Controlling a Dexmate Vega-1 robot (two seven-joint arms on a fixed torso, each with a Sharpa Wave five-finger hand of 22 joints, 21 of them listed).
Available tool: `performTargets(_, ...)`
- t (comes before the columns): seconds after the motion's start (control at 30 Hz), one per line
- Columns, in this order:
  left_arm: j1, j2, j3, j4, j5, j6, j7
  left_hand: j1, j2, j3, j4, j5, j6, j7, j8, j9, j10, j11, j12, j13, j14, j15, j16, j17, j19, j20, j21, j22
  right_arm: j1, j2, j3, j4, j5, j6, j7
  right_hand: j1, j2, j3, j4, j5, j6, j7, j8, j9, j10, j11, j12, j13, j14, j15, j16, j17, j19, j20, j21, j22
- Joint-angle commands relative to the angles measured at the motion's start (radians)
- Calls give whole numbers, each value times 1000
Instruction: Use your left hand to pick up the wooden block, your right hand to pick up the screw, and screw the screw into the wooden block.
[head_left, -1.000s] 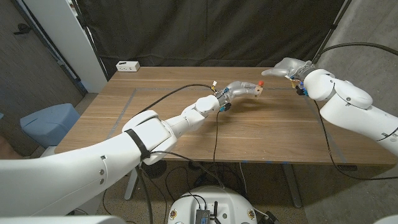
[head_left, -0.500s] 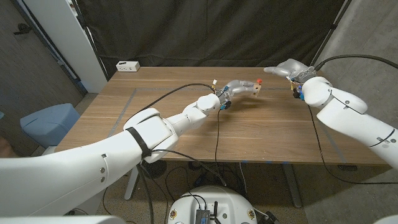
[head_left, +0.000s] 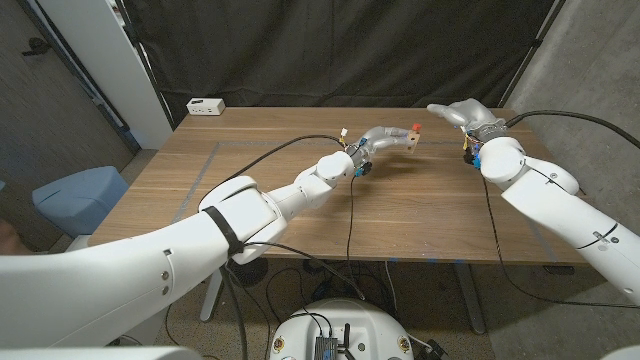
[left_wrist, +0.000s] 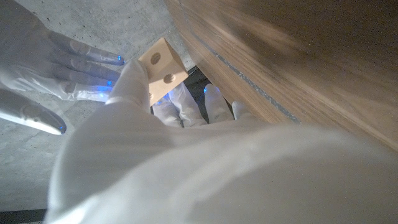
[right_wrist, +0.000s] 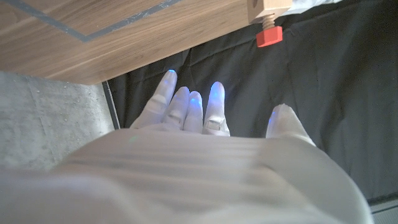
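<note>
A pale wooden block (head_left: 411, 141) with a red-headed screw (head_left: 416, 128) standing in it is held above the wooden tabletop (head_left: 335, 210) by the robot's left hand (head_left: 383, 139); the right hand (head_left: 458, 111), fingers spread and empty, hovers nearby.

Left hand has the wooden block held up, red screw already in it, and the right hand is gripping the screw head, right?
Not quite: the right hand is open, clear of the red screw, as the head view shows. The left hand holds the wooden block.
</note>
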Motion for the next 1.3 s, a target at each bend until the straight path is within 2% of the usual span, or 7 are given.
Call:
performTargets(0.03,18,5,-14,-2,0,-55,-1,-8,34,35,33,2,64,23,16,3,5,-2,10,5,7,-92,6,5,8,1,3,2,-62,96,45,30,102,98,-153,-10,4,-1,0,2,-5,6,-7,0,6,6,7,1,4,13,3,4,5,5,-2,5)
performTargets(0.33,27,10,-22,-4,5,-84,-4,-10,34,34,35,2,64,27,17,3,4,-2,9,5,8,-91,6,6,9,1,3,2,-115,149,83,51,167,211,-213,-17,16,-3,1,-1,-51,18,-38,-6,-9,21,-2,-1,-8,27,-3,5,-9,13,-9,4)
performTargets(0.63,36,8,-25,-6,11,-115,-11,-9,36,35,35,2,64,26,17,3,3,-1,9,4,8,-90,5,6,9,2,3,2,-178,186,122,65,228,350,-237,-27,25,-8,-1,-5,-95,0,-70,-14,-55,44,-24,-10,-39,61,-16,5,-25,20,-13,4)
performTargets(0.8,43,9,-28,-8,15,-139,-11,-9,35,35,35,2,65,25,17,3,4,-1,9,4,7,-91,5,6,9,1,3,2,-202,208,132,76,257,417,-245,-36,30,-12,0,-6,-112,5,-82,-17,-80,52,-33,-16,-63,83,-24,6,-43,26,-17,4)
performTargets(1.1,62,13,-35,-11,21,-179,-10,-10,35,35,36,2,64,26,17,4,4,-1,9,4,9,-91,5,6,9,1,2,2,-240,236,140,87,304,516,-241,-54,42,-18,2,-7,-133,11,-95,-21,-129,64,-41,-24,-111,97,-35,6,-103,33,-26,4)
performTargets(1.23,64,16,-37,-13,25,-187,-9,-10,36,35,36,2,64,27,16,4,3,-1,9,4,8,-90,5,6,9,2,2,2,-252,250,139,104,317,575,-235,-63,49,-21,2,-7,-151,8,-100,-22,-158,67,-43,-27,-154,103,-43,5,-151,30,-30,4)
performTargets(1.3,64,17,-39,-12,25,-186,-12,-11,36,35,37,2,64,26,16,4,3,-1,9,4,8,-90,5,6,9,2,2,2,-257,255,137,114,325,604,-226,-71,56,-23,3,-6,-166,8,-103,-23,-194,61,-45,-29,-185,100,-45,4,-183,20,-29,4)
